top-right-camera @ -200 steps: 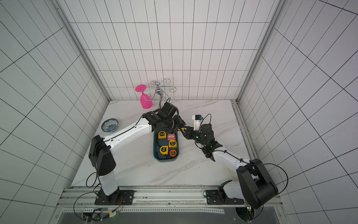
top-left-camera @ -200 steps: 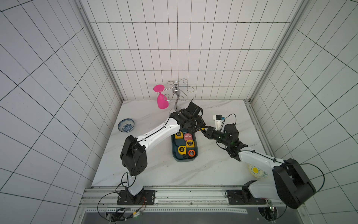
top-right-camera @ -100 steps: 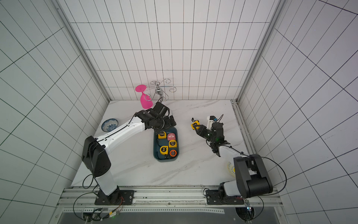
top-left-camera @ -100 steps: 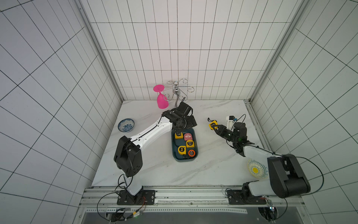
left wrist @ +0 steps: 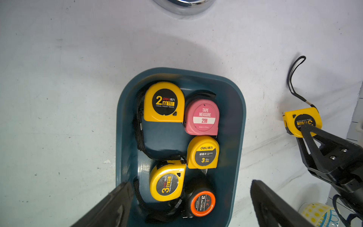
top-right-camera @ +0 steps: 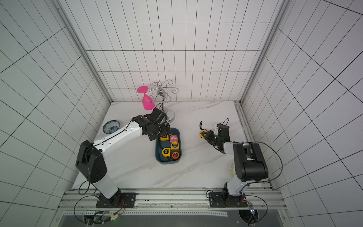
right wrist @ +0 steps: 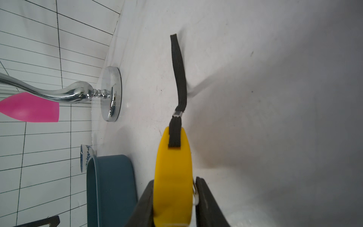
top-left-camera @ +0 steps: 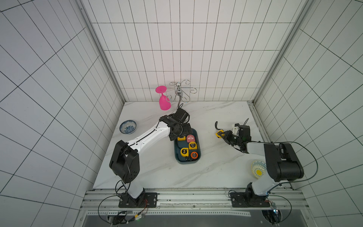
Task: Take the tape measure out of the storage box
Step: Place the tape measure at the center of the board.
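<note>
Near edge, right side: yellow patterned bowl (top-left-camera: 258, 171), not involved.

Mid table: storage box (top-left-camera: 186, 161) with five tape measures left inside: two yellow and one black-and-orange nearer, one yellow and one pink farther. The left claw (left wrist: 190, 182) hovers over the box's far end, jaws spread wide, gripping nothing.

Right of the box, well clear of its rim: the right claw (top-left-camera: 221, 134) is clenched on the yellow tape measure (left wrist: 301, 120), one finger across its labelled face. It sits low over the table (top-left-camera: 208, 173), with the strap trailing away. Contact with the table: cannot tell.

Step in hand, as judged: set down and release. Lower until the body rests, open fully, then back off along the claw's own line so the strap does not catch.

Versus one second earlier: the claws were together at the box. The right arm has since drawn back with the tape measure, and the left has pulled in.

Far: blue bowl (top-left-camera: 128, 127), chrome rack (top-left-camera: 179, 92), pink glass (top-left-camera: 164, 102).
</note>
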